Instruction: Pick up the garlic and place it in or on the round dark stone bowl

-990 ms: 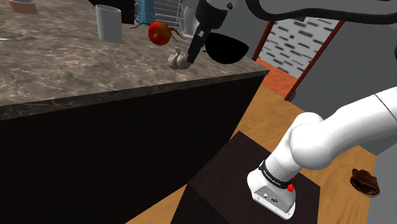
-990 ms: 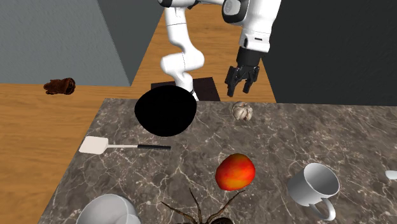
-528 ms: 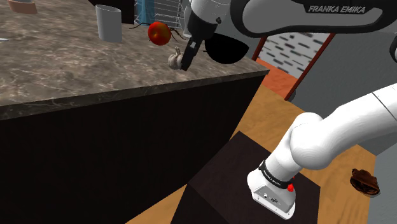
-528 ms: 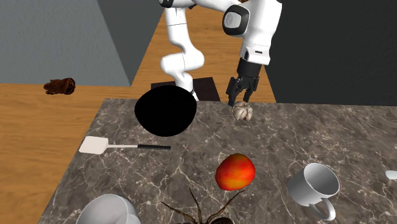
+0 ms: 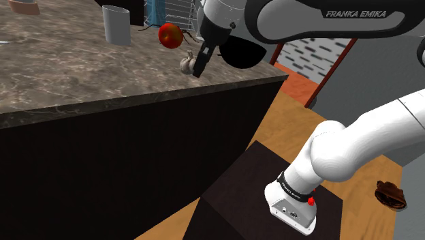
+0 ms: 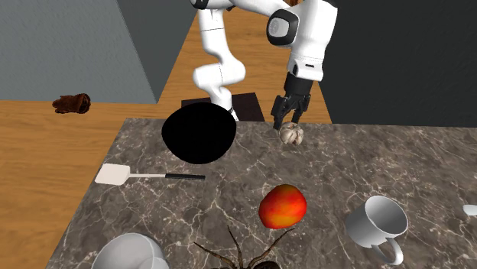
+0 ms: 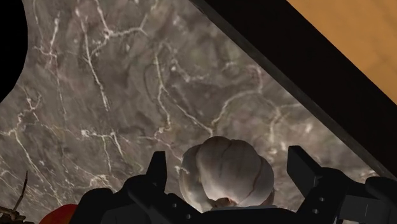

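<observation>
the gripper point(image 7: 230, 167) is down at the marbled countertop point(image 7: 114, 108) with its black fingers point(image 7: 158, 170) spread on either side of the garlic point(image 7: 226, 175). a sliver of counter shows between each finger and the bulb, so nothing is clasped. the garlic sits on the counter close to the edge nearest the stand point(image 5: 238, 194). by my reading the approach is done, and closing, lifting, carrying and releasing are all left. the round bowl point(image 6: 171, 130), drawn flat black, stands near the garlic along that same edge, toward the second exterior view's left. the wrist view gives the gaps beside the bulb, which the shoulder view hides behind a finger. the second exterior view gives the bowl's spot and, farther across the counter, a red apple point(image 6: 283, 205) and a white spatula point(image 6: 113, 175), both off the short path.
</observation>
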